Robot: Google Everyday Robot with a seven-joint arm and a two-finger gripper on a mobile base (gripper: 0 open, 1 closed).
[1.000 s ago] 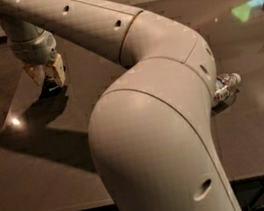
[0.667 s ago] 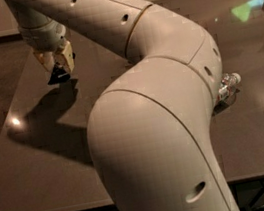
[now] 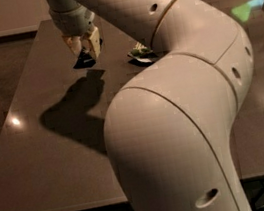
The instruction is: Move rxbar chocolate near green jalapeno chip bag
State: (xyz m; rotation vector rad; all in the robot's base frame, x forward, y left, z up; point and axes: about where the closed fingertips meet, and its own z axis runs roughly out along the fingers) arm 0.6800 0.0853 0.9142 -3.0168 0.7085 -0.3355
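Observation:
My gripper (image 3: 83, 49) hangs over the far part of the table, fingers pointing down. It is shut on the rxbar chocolate (image 3: 84, 61), a small black wrapper that sticks out below the fingertips, a little above the tabletop. The green jalapeno chip bag (image 3: 140, 54) lies just to the right of the gripper. Only its crinkled green and whitish left end shows; the rest is hidden behind my arm.
My big white arm (image 3: 185, 118) fills the middle and right of the view and hides much of the dark table (image 3: 49, 152). The table's left edge and front edge show. The gripper's shadow (image 3: 74, 110) falls on the table below it.
The gripper has moved to the right along the far part of the table with the black bar in it. The chip bag's end has come into view beside it.

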